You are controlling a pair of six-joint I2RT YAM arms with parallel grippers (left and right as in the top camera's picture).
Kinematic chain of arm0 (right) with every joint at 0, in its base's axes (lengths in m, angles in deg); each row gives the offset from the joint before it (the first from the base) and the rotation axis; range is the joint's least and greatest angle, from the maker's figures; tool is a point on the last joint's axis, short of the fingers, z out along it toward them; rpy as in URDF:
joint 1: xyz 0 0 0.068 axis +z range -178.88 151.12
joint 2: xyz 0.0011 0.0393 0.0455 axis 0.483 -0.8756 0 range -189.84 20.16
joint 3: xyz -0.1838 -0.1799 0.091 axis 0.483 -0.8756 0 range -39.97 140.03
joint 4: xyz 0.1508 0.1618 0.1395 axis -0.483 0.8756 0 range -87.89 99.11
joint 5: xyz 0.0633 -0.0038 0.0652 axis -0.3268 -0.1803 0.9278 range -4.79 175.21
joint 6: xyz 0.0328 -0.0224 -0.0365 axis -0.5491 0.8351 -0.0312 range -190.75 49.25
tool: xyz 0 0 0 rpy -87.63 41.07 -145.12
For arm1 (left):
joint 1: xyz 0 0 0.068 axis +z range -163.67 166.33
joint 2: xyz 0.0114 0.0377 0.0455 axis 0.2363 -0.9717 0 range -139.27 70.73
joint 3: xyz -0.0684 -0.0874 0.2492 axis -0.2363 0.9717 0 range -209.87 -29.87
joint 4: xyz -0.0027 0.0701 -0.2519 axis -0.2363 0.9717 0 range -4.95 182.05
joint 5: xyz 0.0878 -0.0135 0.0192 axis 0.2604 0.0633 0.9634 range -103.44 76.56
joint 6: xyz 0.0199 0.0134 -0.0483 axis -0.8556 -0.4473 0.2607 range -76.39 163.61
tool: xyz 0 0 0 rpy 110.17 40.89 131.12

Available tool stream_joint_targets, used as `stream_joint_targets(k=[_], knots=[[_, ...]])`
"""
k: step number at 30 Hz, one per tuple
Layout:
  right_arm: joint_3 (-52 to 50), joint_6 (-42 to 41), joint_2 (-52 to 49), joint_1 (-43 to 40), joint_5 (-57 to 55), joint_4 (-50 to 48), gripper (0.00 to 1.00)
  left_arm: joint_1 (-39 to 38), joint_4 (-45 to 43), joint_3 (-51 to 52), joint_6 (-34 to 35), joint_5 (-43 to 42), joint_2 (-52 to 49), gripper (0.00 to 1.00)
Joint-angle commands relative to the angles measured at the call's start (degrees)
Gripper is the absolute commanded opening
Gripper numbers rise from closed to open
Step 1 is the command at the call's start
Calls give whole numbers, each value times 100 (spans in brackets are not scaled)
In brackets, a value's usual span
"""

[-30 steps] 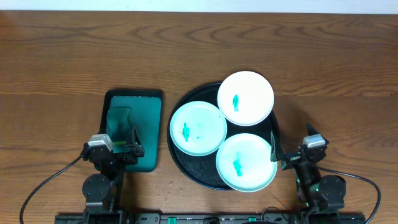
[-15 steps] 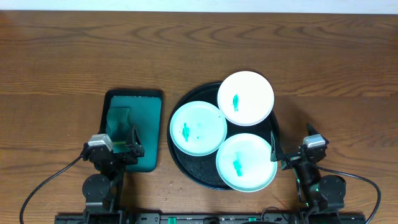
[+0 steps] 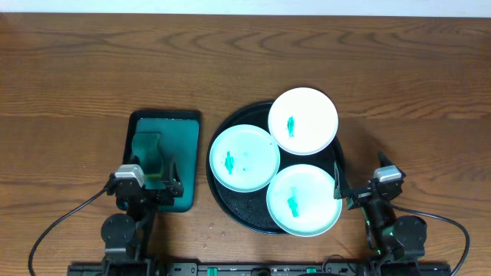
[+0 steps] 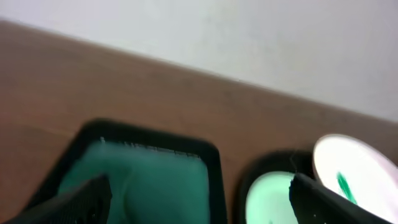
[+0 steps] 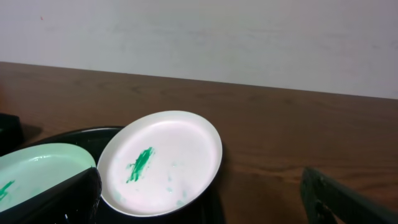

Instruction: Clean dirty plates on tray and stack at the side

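Observation:
Three dirty plates with green smears lie on a round black tray: a white plate at the back, a pale green plate at the left, and another pale plate at the front. My left gripper is open and empty over the near end of a dark green rectangular tray, close to a green sponge. My right gripper is open and empty just right of the black tray. The right wrist view shows the white plate ahead of the open jaws.
The left wrist view is blurred; it shows the green tray, the open jaws and plates at the right. Bare wooden table lies behind and to both sides. A pale wall stands behind the table.
My left gripper has shifted a little to the right over the green tray. The right arm and the plates have not moved.

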Motion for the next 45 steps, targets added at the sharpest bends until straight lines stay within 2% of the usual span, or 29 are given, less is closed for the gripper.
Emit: stream_joint_targets(k=[1, 8, 13, 16, 19, 27, 40, 45], knots=[[-17, 66, -7, 33, 28, 11, 99, 15, 509, -461, -59, -444, -551, 92], [-17, 66, -7, 33, 28, 11, 99, 15, 1624, -2479, -201, -400, -2933, 92], [-17, 66, -7, 33, 26, 11, 99, 15, 3386, -4693, -313, -400, -4953, 92], [-17, 66, -7, 33, 28, 11, 99, 13, 4739, -5995, -542, -334, -6041, 92], [-17, 66, -7, 33, 28, 11, 99, 15, 5825, -6843, -542, -229, -6832, 92], [-17, 66, -7, 33, 26, 11, 99, 15, 6704, -7053, -535, -251, -7604, 92], [-15, 63, -7, 33, 33, -146, 99, 15, 6651, -7053, -535, -251, -7731, 92], [127, -131, -7, 33, 984, -551, 99, 15, 6649, -7053, -535, -251, -7731, 92]])
